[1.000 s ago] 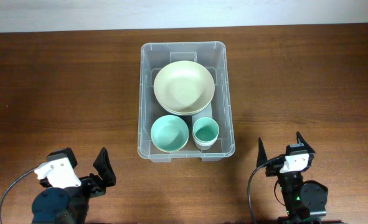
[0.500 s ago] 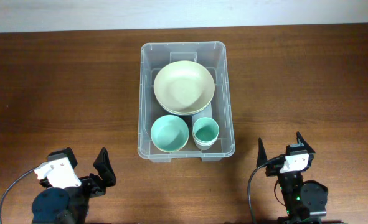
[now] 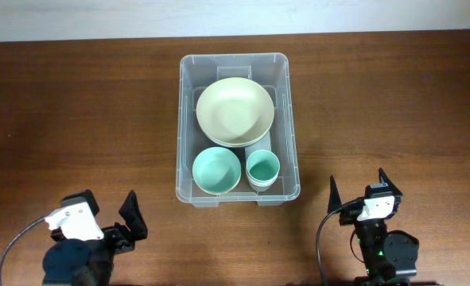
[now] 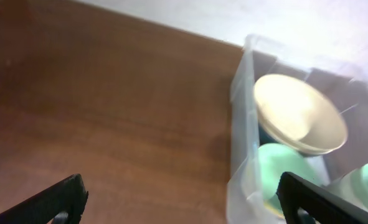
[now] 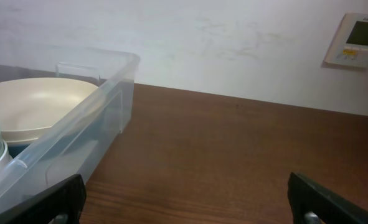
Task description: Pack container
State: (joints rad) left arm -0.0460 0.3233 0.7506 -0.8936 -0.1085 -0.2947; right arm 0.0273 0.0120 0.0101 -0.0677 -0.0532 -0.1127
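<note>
Container [image 3: 235, 57] sits on the brown worktop [image 3: 75, 111]; it is a clear plastic bin whose long side runs away from the arms. Inside the container, a wide cream bowl [image 3: 235, 111] fills the far half, and another rim shows just beneath it. In the near half a teal bowl [image 3: 217, 171] lies on the left. On the right a teal cup [image 3: 262, 168] stands upright, nested in a paler one. Bowl and cup are just beside each other, both close under the cream bowl's near edge. The left tool [image 3: 107, 208] is off the container's near left corner and well apart from it, its fingers spread wide and grasping nothing. The right tool [image 3: 358, 191] is off the container's near right corner, nearer to it than the left one. Its fingers are likewise released, with only bare worktop between them. The left wrist view is blurred, but it shows the container's left wall with the cream and teal bowls behind it. From the right wrist, the container's right wall stands to the left with the cream bowl and the cup inside. Beyond the container rises a white wall [image 5: 233, 43] carrying a small panel [image 5: 361, 40].
</note>
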